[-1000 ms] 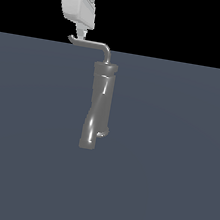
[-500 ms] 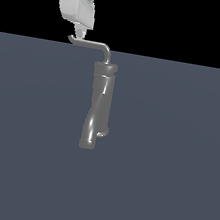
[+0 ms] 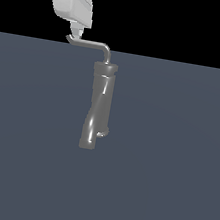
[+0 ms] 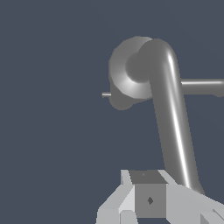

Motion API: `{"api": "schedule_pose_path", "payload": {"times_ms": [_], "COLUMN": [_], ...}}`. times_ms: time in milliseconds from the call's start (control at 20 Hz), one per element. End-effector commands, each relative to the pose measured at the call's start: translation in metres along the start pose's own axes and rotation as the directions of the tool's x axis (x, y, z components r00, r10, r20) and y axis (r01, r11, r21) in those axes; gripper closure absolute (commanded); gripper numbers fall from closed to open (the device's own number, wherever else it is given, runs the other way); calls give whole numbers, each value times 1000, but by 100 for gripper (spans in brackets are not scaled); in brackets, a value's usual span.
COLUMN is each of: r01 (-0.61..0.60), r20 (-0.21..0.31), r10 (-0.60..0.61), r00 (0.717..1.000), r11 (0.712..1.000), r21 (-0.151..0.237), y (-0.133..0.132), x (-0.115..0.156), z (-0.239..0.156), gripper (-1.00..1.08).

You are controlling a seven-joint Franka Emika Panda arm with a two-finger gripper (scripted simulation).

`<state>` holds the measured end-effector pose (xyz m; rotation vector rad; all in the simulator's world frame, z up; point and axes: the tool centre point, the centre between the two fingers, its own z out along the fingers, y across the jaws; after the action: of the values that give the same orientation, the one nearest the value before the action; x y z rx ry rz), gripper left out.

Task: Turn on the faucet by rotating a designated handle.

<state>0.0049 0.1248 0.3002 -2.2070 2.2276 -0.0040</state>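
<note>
Faucet (image 3: 98, 107) is standing upright, its thin handle (image 3: 92, 44) reaching toward the exterior view's left. The gripper (image 3: 74, 31) is sitting at the handle's tip, apparently touching; whether its fingers are parted or closed cannot be told.

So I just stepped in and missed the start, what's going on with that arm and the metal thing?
A simulated robot arm is working on a grey metal faucet standing on a dark surface. Its white claw sits at the far tip of the thin L-shaped handle on top of the faucet, at the exterior view's left. Whether the claw is closed on the handle can't be told.
</note>
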Motion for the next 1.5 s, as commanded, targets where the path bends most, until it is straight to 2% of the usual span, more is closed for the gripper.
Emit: {"api": "schedule_pose_path", "payload": {"times_ms": [0,500,550,1450], "r01": [1,1,-3,0], "r20": [-2,-2,-2,-2], "r10": [-1,-1,3,0], "r00": [1000,1000,1000,1000], "r11": [1000,1000,1000,1000], "r21": [-6,-6,0,-4], "y": [11,41,35,87], "x": [-1,-3,-1,39], "z": [0,0,0,-1], "gripper": [108,108,108,108]}}
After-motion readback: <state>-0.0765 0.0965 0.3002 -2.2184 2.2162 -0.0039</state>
